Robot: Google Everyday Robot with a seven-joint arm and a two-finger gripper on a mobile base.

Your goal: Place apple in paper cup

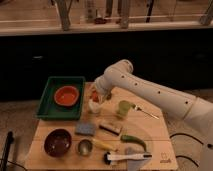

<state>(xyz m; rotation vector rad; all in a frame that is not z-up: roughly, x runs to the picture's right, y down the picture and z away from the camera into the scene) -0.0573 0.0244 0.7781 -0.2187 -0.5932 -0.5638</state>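
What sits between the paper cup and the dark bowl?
In the camera view, a grey sponge lies between the paper cup and the dark bowl. The gripper hovers just above the cup with the apple.

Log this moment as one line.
claw: above paper cup | apple: at claw, over cup | green cup: right of paper cup
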